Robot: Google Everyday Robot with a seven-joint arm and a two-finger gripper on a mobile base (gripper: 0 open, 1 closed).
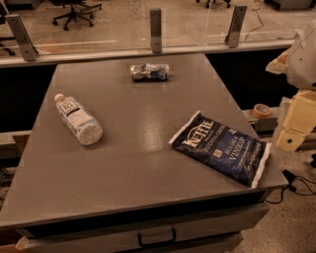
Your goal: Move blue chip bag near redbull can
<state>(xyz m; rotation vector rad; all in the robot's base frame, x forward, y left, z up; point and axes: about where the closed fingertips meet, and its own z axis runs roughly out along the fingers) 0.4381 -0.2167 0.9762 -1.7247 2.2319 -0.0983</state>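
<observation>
A flat, dark navy foil chip bag with white "Kettle" lettering lies face up at the near right corner of the grey table, set at a slant with one pale end seam right at the table's right edge. A small, dented silver-and-blue Red Bull can lies on its side at the far middle of the table, well apart from the bag, so the move has evidently not begun. A clear plastic water bottle with a white cap and label lies on its side at the left, off the line between bag and can, so it should not get in the way. The robot's cream-coloured gripper hangs beyond the table's right edge, just beside the bag and not touching it; whether it is open or closed cannot be told. The tabletop is smooth, matt and flat, and a light bag would probably slide on it easily. A drawer handle shows below the front edge. Behind the table runs a glass barrier on metal posts, with an office chair beyond it, and a roll of tape sits on a ledge to the right.
</observation>
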